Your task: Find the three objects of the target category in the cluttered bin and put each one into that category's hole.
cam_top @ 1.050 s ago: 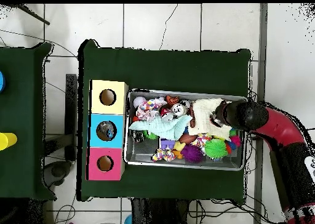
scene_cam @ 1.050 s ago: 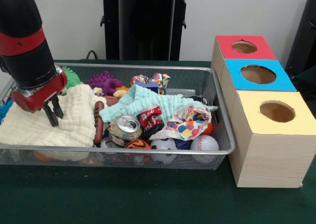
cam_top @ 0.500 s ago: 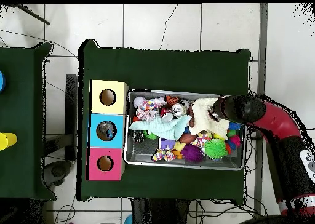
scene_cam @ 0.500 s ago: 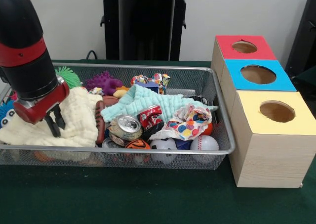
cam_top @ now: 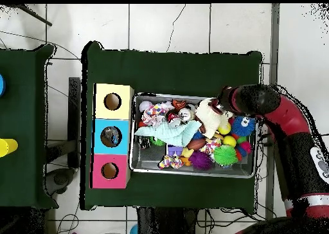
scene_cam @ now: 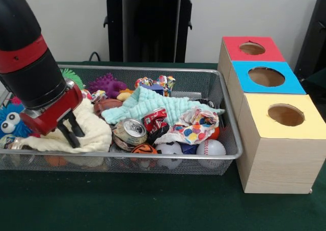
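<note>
Black fingers of the gripper stand slightly parted, tips pressed into the bunched cream muslin cloth; whether they pinch its waffled fabric cannot be told. The cloth lies crumpled at the wire mesh bin's front corner. Beside it: a dented aluminium can, a ribbed mint cloth, a dotted fabric scrap, a stitched baseball.

Both views show a fuzzy blue toy with googly eyes and a knobbly purple toy. Overhead shows the spiky green ball fully, and the gripper at the bin's rim. Three wooden boxes, yellow, blue and red, each with a round hole, stand just beside the bin.
</note>
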### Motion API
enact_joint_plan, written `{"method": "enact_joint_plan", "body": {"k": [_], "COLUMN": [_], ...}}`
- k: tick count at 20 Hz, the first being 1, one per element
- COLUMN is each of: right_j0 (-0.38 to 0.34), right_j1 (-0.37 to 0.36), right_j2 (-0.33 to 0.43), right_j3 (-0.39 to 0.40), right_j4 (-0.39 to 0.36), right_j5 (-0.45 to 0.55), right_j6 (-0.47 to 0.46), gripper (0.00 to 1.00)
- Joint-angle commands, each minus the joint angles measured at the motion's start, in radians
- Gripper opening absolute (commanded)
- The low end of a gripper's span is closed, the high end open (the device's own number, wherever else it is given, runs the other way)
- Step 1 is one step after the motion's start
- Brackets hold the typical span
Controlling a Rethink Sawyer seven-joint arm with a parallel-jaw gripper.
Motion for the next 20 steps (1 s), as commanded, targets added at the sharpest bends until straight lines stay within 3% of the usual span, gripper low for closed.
{"method": "enact_joint_plan", "body": {"k": [1,12,17,20], "right_j0": [0.022,0.159,0.190,0.178], "right_j1": [0.090,0.322,0.395,0.408], "right_j2": [0.134,0.215,0.346,0.496], "right_j3": [-0.177,-0.696,-0.890,-0.952], "right_j4": [0.074,-0.022,-0.166,-0.313], "right_j5": [0.293,0.700,0.916,1.036], "right_j6": [-0.171,-0.304,-0.338,-0.336], "gripper": [0.00,0.00,0.00,0.00]}}
